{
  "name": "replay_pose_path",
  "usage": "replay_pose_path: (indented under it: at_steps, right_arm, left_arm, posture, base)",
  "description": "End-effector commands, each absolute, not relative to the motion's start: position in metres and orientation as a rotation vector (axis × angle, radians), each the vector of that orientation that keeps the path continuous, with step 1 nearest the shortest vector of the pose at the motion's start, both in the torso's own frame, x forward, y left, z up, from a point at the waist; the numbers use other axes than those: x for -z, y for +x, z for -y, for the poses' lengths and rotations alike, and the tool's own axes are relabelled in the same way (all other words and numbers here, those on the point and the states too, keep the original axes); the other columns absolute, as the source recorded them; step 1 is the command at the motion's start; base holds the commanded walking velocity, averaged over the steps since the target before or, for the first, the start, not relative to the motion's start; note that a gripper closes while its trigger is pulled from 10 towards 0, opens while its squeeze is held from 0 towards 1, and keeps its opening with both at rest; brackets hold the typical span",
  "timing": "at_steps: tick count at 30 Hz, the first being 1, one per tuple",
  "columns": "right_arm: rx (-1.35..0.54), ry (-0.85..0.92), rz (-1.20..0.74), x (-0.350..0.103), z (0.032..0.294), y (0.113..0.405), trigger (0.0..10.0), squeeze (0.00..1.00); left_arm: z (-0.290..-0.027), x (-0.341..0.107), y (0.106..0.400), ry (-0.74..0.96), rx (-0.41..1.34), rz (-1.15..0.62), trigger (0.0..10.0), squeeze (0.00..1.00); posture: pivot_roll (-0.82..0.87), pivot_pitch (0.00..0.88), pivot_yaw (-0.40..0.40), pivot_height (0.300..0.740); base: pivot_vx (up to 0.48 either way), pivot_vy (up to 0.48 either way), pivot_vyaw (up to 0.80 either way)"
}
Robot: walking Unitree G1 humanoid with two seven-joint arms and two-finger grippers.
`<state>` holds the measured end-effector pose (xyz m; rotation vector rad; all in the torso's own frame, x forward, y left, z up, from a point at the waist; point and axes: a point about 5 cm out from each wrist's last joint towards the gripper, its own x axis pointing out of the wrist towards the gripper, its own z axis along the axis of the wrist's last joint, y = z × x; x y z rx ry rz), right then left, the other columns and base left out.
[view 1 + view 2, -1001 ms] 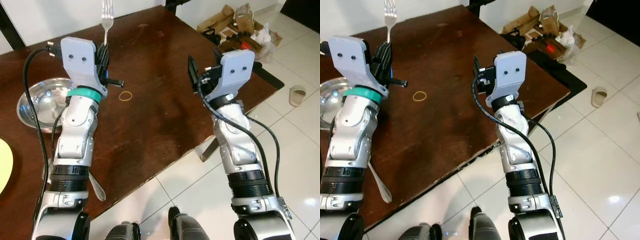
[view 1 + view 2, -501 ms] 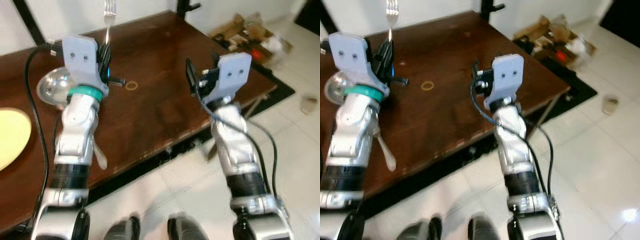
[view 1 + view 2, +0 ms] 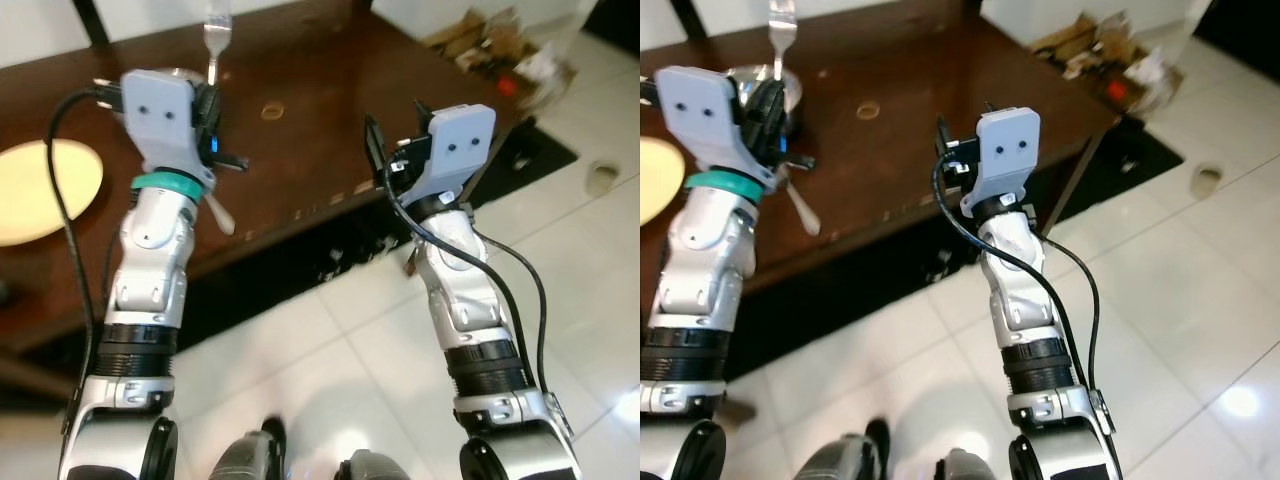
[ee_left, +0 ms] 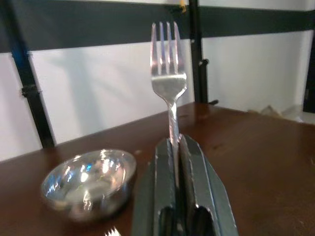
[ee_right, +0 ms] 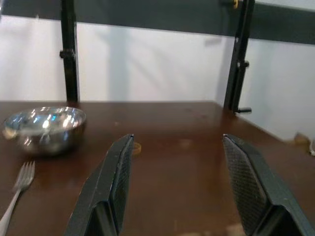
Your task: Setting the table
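Note:
My left gripper [image 3: 207, 100] is raised above the dark wooden table [image 3: 320, 70] and shut on a silver fork [image 4: 169, 73], which stands upright with its tines up. My right gripper [image 5: 177, 140] hangs open with nothing in it over the table's near right part. A steel bowl [image 4: 88, 179] sits on the table beyond the left gripper. Beside the bowl a second fork [image 5: 17, 187] lies flat, its handle reaching the near edge [image 3: 218, 210]. At the left lies a yellow plate [image 3: 40, 190].
A rubber band [image 3: 271, 111] lies mid-table. Cardboard boxes and clutter [image 3: 500, 50] sit on the floor past the table's right corner, with a black mat [image 3: 545, 160] and a slipper [image 3: 600, 178]. White tile floor [image 3: 330, 380] lies between me and the table.
The whole view has shifted: the table now sits farther ahead, with more floor before it and more of the yellow plate showing. Both arms keep their pose, and the fork stays gripped.

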<state>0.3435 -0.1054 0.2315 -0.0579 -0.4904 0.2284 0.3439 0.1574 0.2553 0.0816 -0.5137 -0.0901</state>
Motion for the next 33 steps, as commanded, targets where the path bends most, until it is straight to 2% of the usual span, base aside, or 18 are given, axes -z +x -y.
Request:
replay_pose_path:
  at_steps: [1,33]
  right_arm:
    - [-0.223,-0.059,0.500,-0.2323,0.1075,0.3428,10.0,0.00]
    - [-0.213,-0.057,0.503,-0.2320,0.1066,0.3433,10.0,0.00]
  left_arm:
    - [-0.1523,-0.2563,0.3437,0.087,0.110,0.521,10.0,0.00]
    - [-0.1529,-0.2567,0.3438,0.092,0.113,0.521,10.0,0.00]
  posture:
    - [-0.05,0.057,0.046,0.740]
    - [-0.05,0.069,0.050,0.740]
  base:
    - [-0.442,0.000,0.00]
    - [-0.443,0.000,0.00]
